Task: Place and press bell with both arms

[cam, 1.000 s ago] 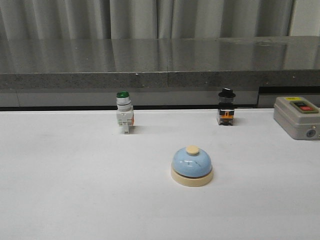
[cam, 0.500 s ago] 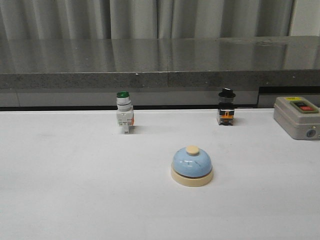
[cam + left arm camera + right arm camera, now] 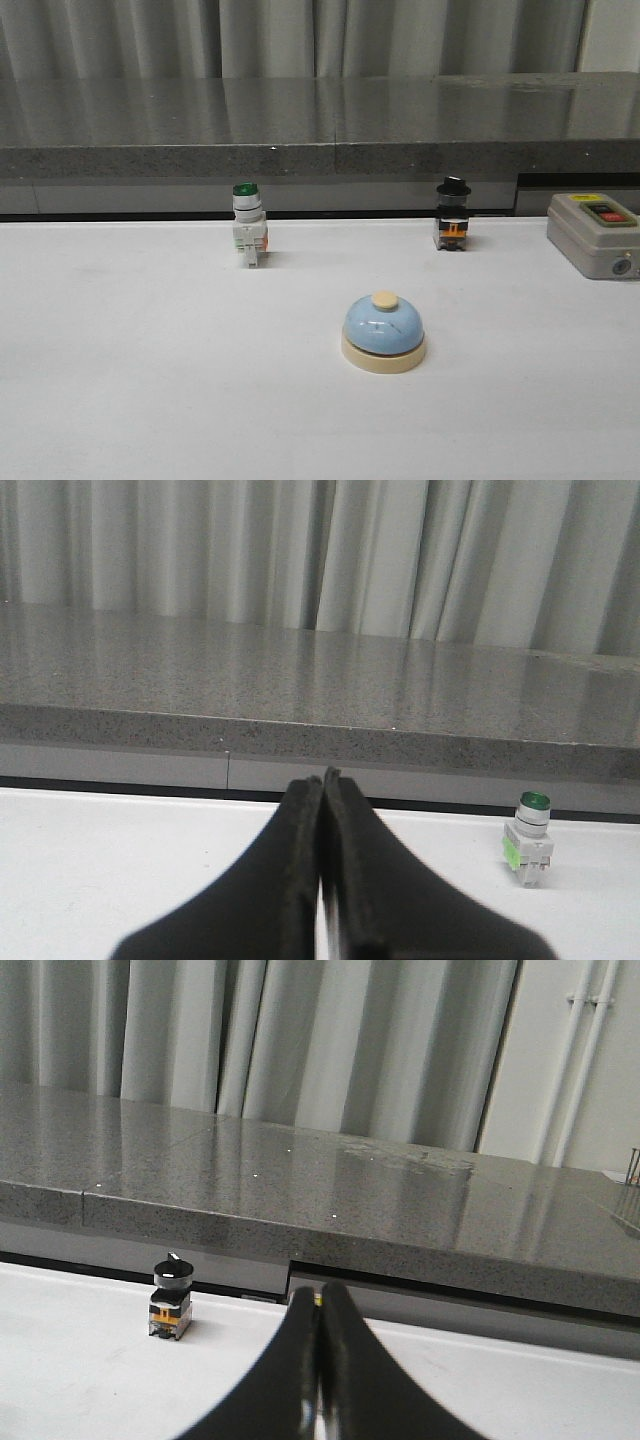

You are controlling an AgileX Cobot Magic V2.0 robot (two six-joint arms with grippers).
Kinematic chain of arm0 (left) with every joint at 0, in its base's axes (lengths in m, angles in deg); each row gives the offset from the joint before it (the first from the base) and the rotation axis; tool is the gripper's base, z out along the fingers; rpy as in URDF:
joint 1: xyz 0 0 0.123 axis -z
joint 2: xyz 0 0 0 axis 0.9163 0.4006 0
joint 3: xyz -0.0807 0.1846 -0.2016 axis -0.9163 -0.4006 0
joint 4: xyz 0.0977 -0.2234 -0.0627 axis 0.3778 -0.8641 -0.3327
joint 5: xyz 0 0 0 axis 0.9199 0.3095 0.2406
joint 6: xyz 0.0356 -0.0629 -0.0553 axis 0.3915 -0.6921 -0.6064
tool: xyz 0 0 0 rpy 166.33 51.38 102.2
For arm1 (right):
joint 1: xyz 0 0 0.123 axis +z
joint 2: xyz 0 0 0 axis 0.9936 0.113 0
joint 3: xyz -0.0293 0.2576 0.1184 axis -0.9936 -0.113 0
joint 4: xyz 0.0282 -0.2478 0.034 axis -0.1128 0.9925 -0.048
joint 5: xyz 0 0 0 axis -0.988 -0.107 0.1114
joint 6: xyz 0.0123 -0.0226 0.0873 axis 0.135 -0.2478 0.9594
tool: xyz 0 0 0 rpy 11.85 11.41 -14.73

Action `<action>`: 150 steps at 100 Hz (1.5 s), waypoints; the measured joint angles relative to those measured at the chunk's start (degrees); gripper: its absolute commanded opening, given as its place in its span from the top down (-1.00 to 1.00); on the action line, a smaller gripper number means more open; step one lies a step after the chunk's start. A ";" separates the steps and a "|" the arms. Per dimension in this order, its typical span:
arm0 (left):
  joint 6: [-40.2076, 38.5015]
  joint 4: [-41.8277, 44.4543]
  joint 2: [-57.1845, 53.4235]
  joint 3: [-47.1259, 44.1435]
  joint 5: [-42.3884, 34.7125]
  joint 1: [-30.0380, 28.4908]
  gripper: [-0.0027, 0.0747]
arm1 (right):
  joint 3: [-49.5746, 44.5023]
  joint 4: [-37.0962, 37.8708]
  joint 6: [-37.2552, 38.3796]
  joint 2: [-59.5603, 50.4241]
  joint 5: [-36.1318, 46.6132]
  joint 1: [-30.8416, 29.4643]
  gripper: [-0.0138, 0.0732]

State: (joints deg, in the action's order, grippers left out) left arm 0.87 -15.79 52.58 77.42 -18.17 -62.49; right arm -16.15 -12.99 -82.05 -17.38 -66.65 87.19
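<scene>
1. White table (image 3: 120, 380) runs across the whole front view, with a grey stone ledge and pale curtains behind it; neither arm shows in that view.
2. The left gripper (image 3: 322, 780), seen only from its own wrist camera, has its black fingers pressed together and holds nothing. It points toward the ledge, above the table.
3. The green switch (image 3: 248, 225) stands upright toward the back left, and also shows in the left wrist view, off to one side of the fingers.
4. The bell (image 3: 384, 332) sits upright on its cream base, a little right of centre and nearer the camera than both switches. It is round, so it has no long axis; the knob (image 3: 385, 299) faces straight up.
5. The black switch (image 3: 453, 213) stands at the back, right of the bell, well apart from it.
6. The right gripper (image 3: 319, 1295) is also clenched on nothing, with the black switch ahead of it to one side.
7. The grey box (image 3: 594, 233) sits at the far right edge. Its yellow label and red and green buttons carry markings too small to read.
8. Neither wrist camera shows the bell, so I judge it lies below and ahead of both grippers, probably nearer the right arm. A press would need to come down onto the knob from above.
</scene>
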 measured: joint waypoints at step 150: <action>0.00 0.00 0.00 0.00 0.00 0.00 0.98 | 6.98 -0.12 4.79 0.80 -6.36 0.00 0.83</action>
State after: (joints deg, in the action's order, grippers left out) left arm 0.87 -15.79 52.58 77.42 -18.17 -62.49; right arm -9.17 -13.11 -77.26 -16.58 -73.01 87.19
